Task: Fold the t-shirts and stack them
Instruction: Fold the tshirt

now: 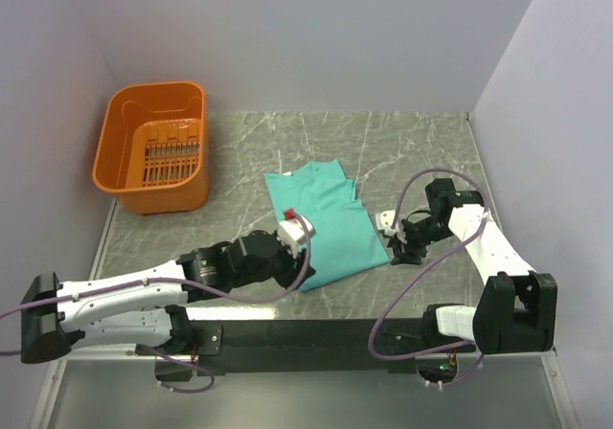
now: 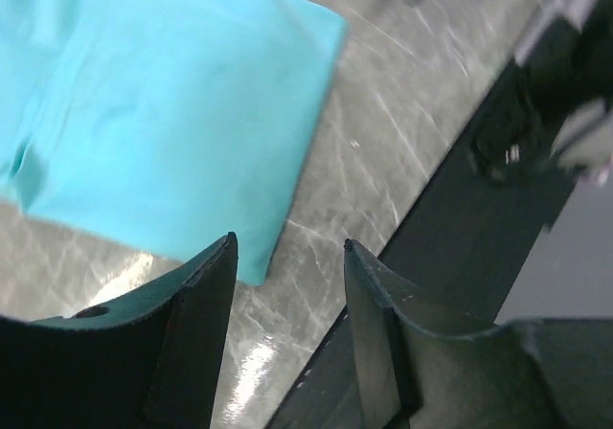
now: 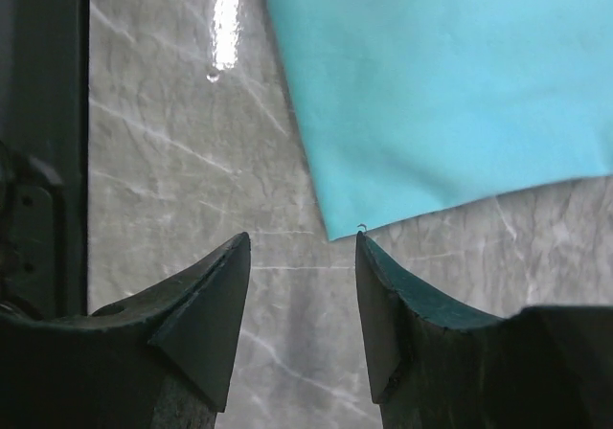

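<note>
Right, the teal short-sleeved cotton t-shirt [image 1: 326, 223] lies part-folded mid-table on the grey marble tabletop [image 1: 421, 151]. Left gripper [image 2: 287, 247] and right gripper [image 3: 302, 240] are both released and empty, each at a near corner. Pinch both corners squarely, lift evenly.

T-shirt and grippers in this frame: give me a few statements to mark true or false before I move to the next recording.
1. The teal t-shirt lies on the table, outside the orange basket. True.
2. The left gripper is clamped on the shirt. False: its jaws stand open by a shirt corner, not closed on it.
3. The right gripper is open, with a shirt corner just ahead of its fingers. True.
4. A second shirt lies in the basket. False: the top view shows no shirt in it.
5. The basket stands at the table's far right. False: it is at the far left.
</note>
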{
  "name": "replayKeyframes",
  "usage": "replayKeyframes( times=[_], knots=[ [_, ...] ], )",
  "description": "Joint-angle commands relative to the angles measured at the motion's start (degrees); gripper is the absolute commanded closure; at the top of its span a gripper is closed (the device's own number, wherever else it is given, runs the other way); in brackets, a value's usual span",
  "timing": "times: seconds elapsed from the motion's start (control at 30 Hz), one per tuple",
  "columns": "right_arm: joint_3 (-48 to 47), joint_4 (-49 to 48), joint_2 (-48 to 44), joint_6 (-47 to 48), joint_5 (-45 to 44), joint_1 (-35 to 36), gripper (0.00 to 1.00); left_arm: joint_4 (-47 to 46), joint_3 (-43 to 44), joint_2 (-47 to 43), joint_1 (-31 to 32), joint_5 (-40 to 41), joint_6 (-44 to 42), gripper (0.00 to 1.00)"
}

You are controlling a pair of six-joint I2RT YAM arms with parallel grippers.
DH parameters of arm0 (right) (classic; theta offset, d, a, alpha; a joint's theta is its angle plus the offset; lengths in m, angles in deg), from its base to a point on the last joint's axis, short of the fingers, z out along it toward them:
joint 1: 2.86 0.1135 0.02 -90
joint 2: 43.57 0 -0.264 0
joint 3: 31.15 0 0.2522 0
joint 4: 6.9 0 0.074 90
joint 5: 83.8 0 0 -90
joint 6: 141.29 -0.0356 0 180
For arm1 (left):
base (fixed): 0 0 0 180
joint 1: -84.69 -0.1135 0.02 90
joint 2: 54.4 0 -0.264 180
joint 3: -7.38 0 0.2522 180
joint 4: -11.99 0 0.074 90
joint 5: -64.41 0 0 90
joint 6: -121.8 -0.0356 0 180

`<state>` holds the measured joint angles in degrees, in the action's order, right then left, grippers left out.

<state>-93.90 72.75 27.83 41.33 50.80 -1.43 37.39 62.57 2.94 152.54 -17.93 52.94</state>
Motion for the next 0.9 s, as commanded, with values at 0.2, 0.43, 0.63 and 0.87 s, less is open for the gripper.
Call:
replayKeyframes(
  times=[0.2, 0.43, 0.63, 0.87],
  knots=[
    [8.46, -13.82, -2.14, 13.12, -5.99, 4.71, 0.45, -3.36, -5.56, 9.44, 9.40, 3.58, -34.15, 0.47],
    [12.17, -23.17, -0.65, 9.95, -10.23, 8.15, 0.46, -10.66, -8.03, 15.07, 10.98, 8.24, -34.86, 0.46],
    [12.87, -26.33, 2.16, 9.42, -12.08, 8.76, 0.46, -16.38, -8.74, 19.91, 10.98, 10.09, -35.30, 0.46],
    [12.26, -27.39, 3.40, 8.98, -12.87, 9.55, 0.47, -17.26, -9.09, 23.16, 10.90, 9.04, -35.65, 0.47]
  ],
)
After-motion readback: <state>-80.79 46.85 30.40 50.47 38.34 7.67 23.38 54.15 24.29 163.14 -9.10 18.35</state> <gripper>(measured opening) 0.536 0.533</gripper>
